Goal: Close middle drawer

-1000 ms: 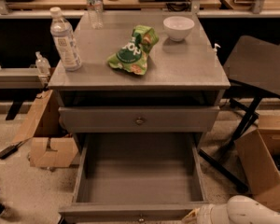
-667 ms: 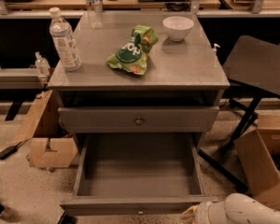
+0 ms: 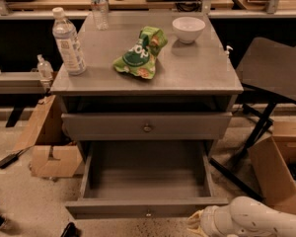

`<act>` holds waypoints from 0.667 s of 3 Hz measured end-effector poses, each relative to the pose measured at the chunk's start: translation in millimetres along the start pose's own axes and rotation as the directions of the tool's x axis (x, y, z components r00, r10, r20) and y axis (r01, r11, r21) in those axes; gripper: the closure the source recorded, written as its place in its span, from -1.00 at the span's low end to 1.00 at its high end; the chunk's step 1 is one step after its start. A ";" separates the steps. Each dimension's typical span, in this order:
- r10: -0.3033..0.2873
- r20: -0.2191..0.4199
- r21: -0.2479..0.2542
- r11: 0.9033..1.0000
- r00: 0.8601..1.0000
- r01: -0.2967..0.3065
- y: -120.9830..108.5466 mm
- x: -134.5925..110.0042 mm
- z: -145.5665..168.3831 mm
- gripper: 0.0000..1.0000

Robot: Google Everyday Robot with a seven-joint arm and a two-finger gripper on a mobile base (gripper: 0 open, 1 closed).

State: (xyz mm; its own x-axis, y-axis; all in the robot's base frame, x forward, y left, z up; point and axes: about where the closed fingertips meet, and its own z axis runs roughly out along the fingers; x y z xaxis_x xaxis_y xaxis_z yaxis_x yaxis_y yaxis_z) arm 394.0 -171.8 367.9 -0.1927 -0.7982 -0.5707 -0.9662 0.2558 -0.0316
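— Where was the middle drawer [image 3: 138,179]?
— Pulled well out of the grey cabinet [image 3: 197,70], its box bare, the low front facing me with a small brass knob [image 3: 148,213] at centre. The taller drawer front [image 3: 103,126] sat above it.
— And the gripper [image 3: 200,223]?
— Low at the bottom right, just beside the drawer's front right corner, on the white arm [image 3: 259,218]. Its grip I couldn't make out.
— On top?
— A water bottle [image 3: 69,41], a green bag [image 3: 140,53] and a white bowl [image 3: 188,28].

Arm [image 3: 259,218] lies low at right, end effector [image 3: 197,224] at bottom edge.
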 end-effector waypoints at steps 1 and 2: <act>-0.033 0.006 0.010 0.999 0.999 0.033 -30.7 -19.3 15.1 1.00; -0.038 0.006 0.012 0.999 0.999 0.038 -33.1 -20.0 15.9 1.00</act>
State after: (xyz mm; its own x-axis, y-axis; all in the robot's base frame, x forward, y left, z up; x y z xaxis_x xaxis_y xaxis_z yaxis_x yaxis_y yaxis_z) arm 432.5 -155.6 367.4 -0.1547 -0.8039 -0.5744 -0.9706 0.2320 -0.0634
